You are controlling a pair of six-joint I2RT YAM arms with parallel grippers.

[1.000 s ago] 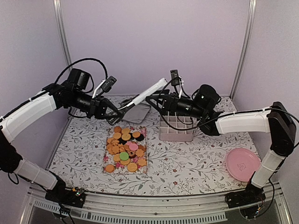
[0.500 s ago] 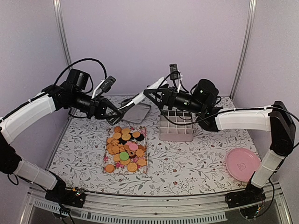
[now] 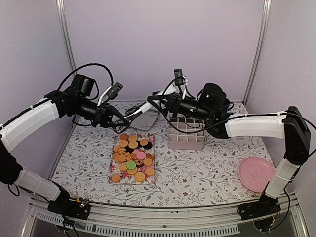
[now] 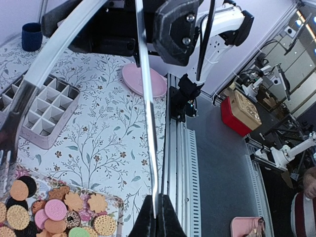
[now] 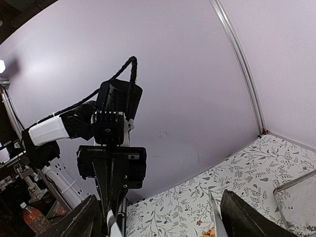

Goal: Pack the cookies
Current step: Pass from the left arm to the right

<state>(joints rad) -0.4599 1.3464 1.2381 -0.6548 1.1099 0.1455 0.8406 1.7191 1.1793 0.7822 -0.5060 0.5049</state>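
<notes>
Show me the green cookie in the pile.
The green cookie sits beside the two pink cookies, on their side nearer the arms; all others are golden-orange or dark brown.

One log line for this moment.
left gripper shut on tongs; right gripper at tongs, grip unclear; cookies on tray; grid box visible cells empty

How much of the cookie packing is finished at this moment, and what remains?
Done: nothing packed; the compartments of the divided box that show are empty. In hand: the tongs hang between the arms, the left gripper shut on one blade, the right gripper around the far end, grip unclear. Left: all the cookies, heaped near the box, presumably go into it.
</notes>
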